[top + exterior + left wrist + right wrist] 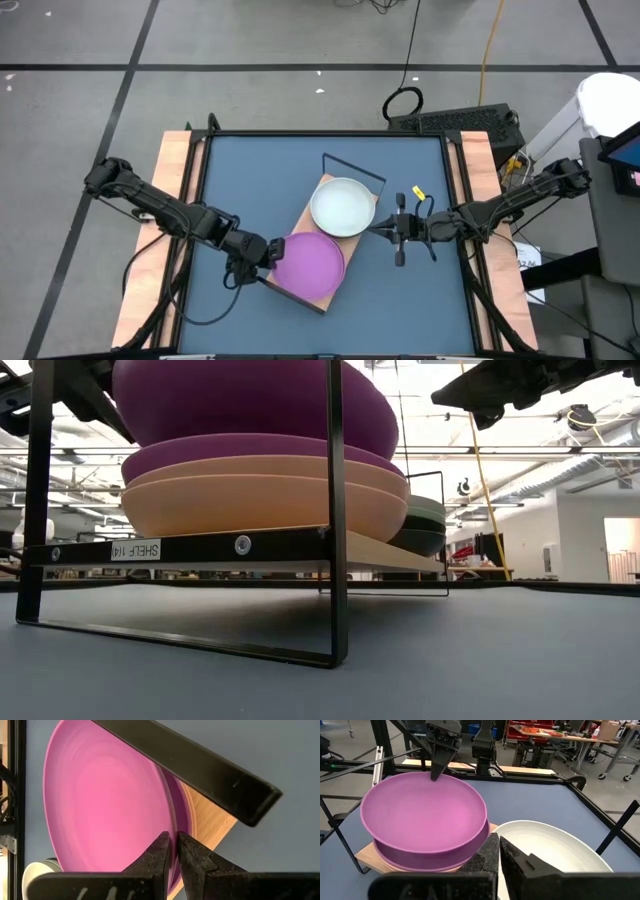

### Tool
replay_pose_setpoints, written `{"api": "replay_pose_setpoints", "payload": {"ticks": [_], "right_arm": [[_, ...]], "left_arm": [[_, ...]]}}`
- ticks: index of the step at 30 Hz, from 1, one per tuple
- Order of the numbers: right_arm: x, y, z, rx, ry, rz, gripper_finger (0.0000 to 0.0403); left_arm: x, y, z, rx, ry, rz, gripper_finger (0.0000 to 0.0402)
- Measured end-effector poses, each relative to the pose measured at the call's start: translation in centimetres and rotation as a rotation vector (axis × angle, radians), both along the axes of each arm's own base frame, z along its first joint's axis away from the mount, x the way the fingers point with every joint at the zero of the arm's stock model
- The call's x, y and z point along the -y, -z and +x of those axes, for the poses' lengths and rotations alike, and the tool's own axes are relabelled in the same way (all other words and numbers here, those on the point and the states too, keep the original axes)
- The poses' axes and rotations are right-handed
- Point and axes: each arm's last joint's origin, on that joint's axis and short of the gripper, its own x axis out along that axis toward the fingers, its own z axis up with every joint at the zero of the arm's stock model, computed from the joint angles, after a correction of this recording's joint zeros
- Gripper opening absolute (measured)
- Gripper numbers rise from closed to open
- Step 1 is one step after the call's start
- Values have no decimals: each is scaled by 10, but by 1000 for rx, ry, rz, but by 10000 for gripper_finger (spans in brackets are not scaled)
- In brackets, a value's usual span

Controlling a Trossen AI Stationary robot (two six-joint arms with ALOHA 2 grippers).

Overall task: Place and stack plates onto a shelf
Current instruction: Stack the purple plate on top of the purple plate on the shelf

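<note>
The wooden shelf [362,235] with a black wire frame [337,510] stands askew mid-table. On its near-left end are two pink plates [260,495] under a purple plate [250,450], with a second purple plate [308,262] tilted on top. My left gripper [268,252] is shut on that top plate. On the far end a white-grey plate [343,205] tops a pale green plate [428,510] and a dark one. My right gripper [388,230] hovers shut just right of the white-grey plate, raised above it [480,405]. My left gripper pinches the top purple plate's rim [172,827] on the side facing the table's left edge, one finger [157,855] on the inner face and one on the outer. It slants in from the left. The plate is tilted, its opposite side [470,845] resting on the stack.
The shelf's far wire loop [352,167] rises beyond the white-grey plate. Blue table surface [250,180] lies open on the far left and near right. Wooden rails [175,170] border both table sides. The room behind holds benches and clutter [545,735].
</note>
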Motion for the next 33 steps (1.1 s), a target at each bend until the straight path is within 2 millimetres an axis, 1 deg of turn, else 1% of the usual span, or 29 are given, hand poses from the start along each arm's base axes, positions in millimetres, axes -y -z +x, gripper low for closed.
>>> {"api": "replay_pose_setpoints", "payload": {"ticks": [3, 5, 11, 14, 20, 25, 30, 33], "right_arm": [[0, 0, 0, 0, 0, 0, 0], [0, 0, 0, 0, 0, 0, 0], [0, 0, 0, -1, -1, 0, 0], [0, 0, 0, -1, -1, 0, 0], [0, 0, 0, 0, -1, 0, 0], [0, 0, 0, 0, -1, 0, 0], [0, 0, 0, -1, -1, 0, 0], [0, 0, 0, -1, -1, 0, 0]], "left_arm": [[1, -1, 1, 14, -10, -18, 39], [1, -2, 3, 29, -9, -32, 48], [2, -4, 5, 59, -14, -51, 106], [3, -5, 6, 66, -32, -60, 124], [1, -5, 6, 46, -140, -90, 129], [6, -6, 3, 25, -192, -142, 129], [10, -19, -6, 54, -227, -223, 129], [8, -29, -11, 64, -309, -319, 129]]}}
